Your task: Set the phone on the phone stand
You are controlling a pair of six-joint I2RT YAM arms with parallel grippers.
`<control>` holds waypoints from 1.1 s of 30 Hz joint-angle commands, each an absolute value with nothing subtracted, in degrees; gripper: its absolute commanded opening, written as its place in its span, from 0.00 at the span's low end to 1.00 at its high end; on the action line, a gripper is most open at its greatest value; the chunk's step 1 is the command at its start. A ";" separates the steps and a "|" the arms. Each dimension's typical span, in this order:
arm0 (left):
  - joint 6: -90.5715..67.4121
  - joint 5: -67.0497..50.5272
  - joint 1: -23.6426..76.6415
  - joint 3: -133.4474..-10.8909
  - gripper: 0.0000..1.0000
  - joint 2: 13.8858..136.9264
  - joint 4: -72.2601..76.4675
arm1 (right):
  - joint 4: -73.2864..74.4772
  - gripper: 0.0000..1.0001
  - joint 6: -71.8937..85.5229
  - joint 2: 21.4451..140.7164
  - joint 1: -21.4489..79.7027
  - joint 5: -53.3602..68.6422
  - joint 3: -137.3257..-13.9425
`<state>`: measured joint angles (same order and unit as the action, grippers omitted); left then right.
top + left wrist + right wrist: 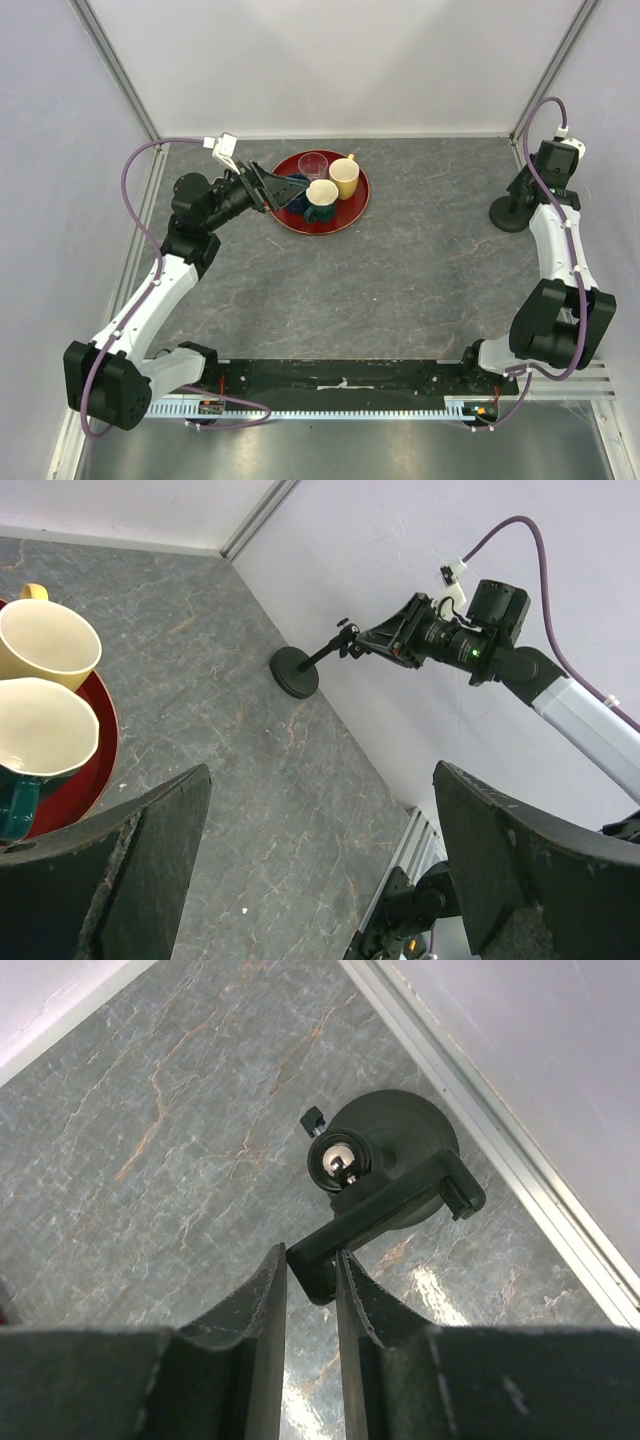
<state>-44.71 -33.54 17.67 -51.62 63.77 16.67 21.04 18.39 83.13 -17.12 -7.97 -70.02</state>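
Pinching the phone stand is the right hand.

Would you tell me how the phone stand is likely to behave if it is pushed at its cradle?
The phone stand probably resists tipping: its round disc base is wide and flat on the table. Its cradle sits on a ball joint with a thumbscrew, so it may swivel rather than move the base.
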 commanded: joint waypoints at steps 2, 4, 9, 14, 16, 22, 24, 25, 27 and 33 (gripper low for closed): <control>-47.90 -35.95 16.61 -52.56 0.97 64.60 20.21 | 22.50 0.00 21.70 78.93 -15.21 -4.13 -67.50; -48.16 -36.12 16.44 -52.56 0.97 64.60 20.30 | 22.50 0.00 23.54 77.35 -13.90 -3.43 -67.06; -48.25 -36.30 16.26 -52.56 0.97 64.60 20.48 | 23.02 0.00 27.33 73.23 -10.82 -2.72 -66.27; -48.25 -36.30 16.00 -52.73 0.96 64.69 20.48 | 24.87 0.00 30.93 69.88 -5.63 -3.86 -66.45; -48.25 -36.39 15.82 -52.65 0.96 64.69 20.48 | 25.49 0.00 32.51 67.95 -1.87 -4.04 -65.57; -48.87 -37.09 15.29 -52.91 0.96 65.21 20.48 | 22.94 0.00 40.69 61.27 13.84 -8.42 -59.15; -48.96 -37.35 15.20 -52.91 0.96 65.30 20.48 | 24.07 0.00 38.87 60.56 17.21 -12.28 -59.76; -48.96 -37.44 15.12 -52.91 0.96 65.39 20.57 | 24.26 0.00 37.63 60.38 18.88 -13.00 -60.37; -48.96 -37.70 15.21 -53.00 0.96 65.65 20.65 | 26.96 0.06 34.29 60.56 18.90 -15.89 -63.36; -49.39 -39.63 15.12 -53.79 0.96 67.06 20.74 | 31.81 0.66 24.44 62.22 13.29 -20.84 -67.15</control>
